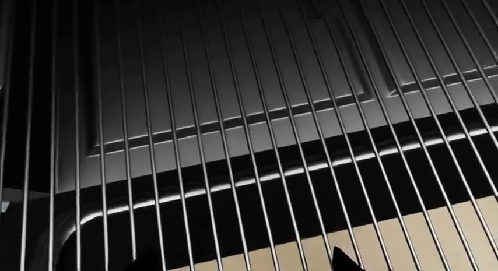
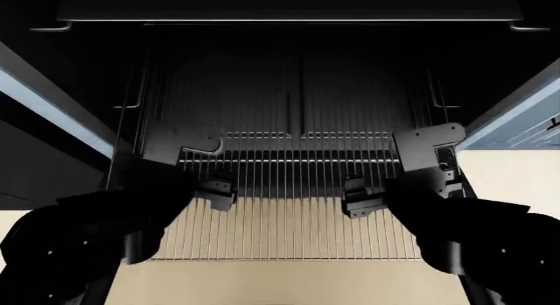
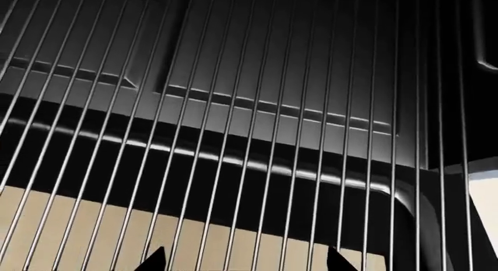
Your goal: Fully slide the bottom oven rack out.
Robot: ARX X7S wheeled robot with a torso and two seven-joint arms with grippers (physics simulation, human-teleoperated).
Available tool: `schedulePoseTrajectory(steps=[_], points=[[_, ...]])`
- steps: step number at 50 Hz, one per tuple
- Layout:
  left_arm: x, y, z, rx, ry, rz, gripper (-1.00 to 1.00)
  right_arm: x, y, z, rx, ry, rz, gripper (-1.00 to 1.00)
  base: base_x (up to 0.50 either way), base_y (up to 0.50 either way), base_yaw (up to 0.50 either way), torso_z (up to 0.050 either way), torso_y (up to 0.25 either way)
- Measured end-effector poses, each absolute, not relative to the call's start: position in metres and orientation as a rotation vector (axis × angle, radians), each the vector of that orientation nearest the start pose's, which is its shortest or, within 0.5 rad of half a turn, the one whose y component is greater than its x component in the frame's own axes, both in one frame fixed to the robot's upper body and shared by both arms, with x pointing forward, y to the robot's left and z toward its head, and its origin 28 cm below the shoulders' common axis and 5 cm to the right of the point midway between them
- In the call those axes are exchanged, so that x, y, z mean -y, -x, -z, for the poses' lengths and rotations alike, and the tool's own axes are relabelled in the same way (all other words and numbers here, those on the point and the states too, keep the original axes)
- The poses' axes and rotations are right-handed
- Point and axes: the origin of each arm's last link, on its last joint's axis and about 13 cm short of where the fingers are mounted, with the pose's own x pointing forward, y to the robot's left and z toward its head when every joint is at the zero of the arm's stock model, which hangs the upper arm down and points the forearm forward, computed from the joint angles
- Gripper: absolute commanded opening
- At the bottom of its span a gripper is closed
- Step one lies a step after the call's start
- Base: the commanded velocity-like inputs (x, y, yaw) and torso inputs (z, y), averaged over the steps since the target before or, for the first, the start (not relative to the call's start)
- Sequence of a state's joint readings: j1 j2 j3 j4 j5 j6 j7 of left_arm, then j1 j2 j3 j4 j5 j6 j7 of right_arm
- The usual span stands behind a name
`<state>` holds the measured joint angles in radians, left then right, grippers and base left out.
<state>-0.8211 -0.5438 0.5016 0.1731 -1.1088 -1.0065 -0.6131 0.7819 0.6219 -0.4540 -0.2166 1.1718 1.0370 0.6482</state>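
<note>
Bottom oven rack [image 2: 280, 213] well out of oven [image 2: 289, 75], front edge over floor. Left pincer [image 2: 219, 188] and right pincer [image 2: 357, 201] at rack level; clamped or apart, cannot tell. Risk: uneven pull skews rack, jams runners.

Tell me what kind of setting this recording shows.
Probably a kitchen, seen close at an open oven: a wire rack slid out from its dark inside, a panelled dark oven surface below, and a beige floor.
</note>
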Motion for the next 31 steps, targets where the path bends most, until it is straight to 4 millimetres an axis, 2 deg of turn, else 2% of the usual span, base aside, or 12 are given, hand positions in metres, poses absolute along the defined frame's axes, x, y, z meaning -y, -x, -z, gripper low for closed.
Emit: schedulePoseTrajectory(steps=[18, 31], points=[[-0.219, -0.243, -0.153, -0.405, -0.161, 0.174, 1.0, 0.127, -0.231, -0.153, -0.434, 0.17, -0.116, 1.0, 0.0, 0.0, 0.0, -0.004, -0.013], [-0.22, -0.218, -0.144, -0.432, -0.167, 0.198, 1.0, 0.126, -0.212, -0.145, -0.456, 0.147, -0.122, 1.0, -0.01, 0.0, 0.0, -0.003, -0.012]])
